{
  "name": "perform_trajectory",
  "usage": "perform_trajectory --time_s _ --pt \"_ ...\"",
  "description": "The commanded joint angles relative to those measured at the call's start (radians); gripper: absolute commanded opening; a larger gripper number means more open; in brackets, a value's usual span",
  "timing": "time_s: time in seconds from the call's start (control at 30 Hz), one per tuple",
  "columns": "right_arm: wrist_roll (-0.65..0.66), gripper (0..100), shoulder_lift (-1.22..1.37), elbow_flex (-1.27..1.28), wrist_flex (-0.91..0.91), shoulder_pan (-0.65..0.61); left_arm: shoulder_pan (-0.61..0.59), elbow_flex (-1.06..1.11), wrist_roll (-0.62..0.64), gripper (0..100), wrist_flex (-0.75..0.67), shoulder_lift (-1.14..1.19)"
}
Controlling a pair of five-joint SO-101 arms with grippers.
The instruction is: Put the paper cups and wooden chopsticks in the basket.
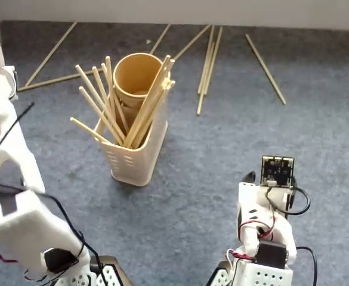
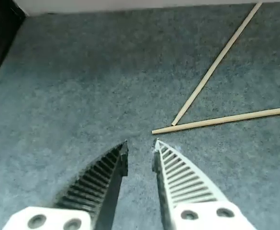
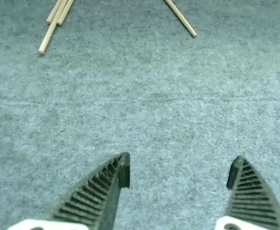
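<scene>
A cream basket (image 1: 132,161) stands upright mid-table with a paper cup (image 1: 137,76) and several wooden chopsticks (image 1: 99,110) in it. More chopsticks lie loose on the grey carpet at the back: two at the left (image 1: 50,53), a bundle in the middle (image 1: 207,59) and one at the right (image 1: 265,59). My left gripper (image 2: 140,147) hovers just short of the ends of two chopsticks (image 2: 216,60) (image 2: 226,120), slightly open with nothing in it. My right gripper (image 3: 180,170) is wide open over bare carpet, well back from the chopstick ends (image 3: 52,26) (image 3: 180,17).
The left arm (image 1: 7,155) runs along the table's left side. The right arm (image 1: 266,220) stands at the front right. A pale wall strip borders the carpet at the back. Bare carpet lies between the basket and the right arm.
</scene>
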Motion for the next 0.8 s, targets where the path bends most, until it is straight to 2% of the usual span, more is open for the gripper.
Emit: perform_trajectory --time_s 0.0,0.13,0.23,0.33,0.5,0.77 --pt "0.005 31.4 -0.007 0.058 -0.024 0.004 0.004 -0.176 -0.011 11 -0.044 0.206" --pt "0.003 31.4 -0.007 0.058 -0.022 -0.002 0.002 -0.381 -0.011 12 -0.049 0.426" --pt "0.006 31.4 -0.007 0.059 -0.021 -0.039 0.008 -0.545 -0.011 21 -0.023 0.561" --pt "0.008 31.4 -0.007 0.059 -0.021 -0.044 0.019 -0.713 -0.011 28 0.084 0.662" --pt "0.008 31.4 -0.007 0.059 -0.021 -0.044 0.056 -0.96 -0.078 26 0.259 0.805" --pt "0.008 31.4 -0.007 0.059 -0.021 -0.044 0.061 -1.293 -0.08 24 0.269 1.021"
